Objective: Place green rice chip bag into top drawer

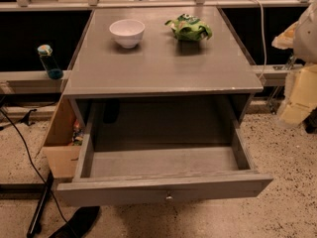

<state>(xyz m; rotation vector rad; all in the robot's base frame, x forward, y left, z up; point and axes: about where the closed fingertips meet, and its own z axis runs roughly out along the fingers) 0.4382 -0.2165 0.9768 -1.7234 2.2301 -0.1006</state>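
Note:
The green rice chip bag (188, 28) lies crumpled on the grey cabinet top (163, 68), at the back right, beside a white bowl (127, 32). The top drawer (163, 190) is pulled wide open below the cabinet top. Its grey inside is bare but for a dark object at the back left, and a small metal knob (169, 197) sits at the centre of its front. My gripper (296, 100) is a blurred white and pale-yellow shape at the right edge of the view. It is off the cabinet's right side, well apart from the bag and above the floor beside the drawer.
A tan cardboard box (60, 152) stands against the cabinet's left side. A blue bottle (48, 61) stands on a ledge at the left. A black cable (29, 162) and a dark shoe-like object (79, 222) lie on the speckled floor. A white cable (261, 33) hangs at the right.

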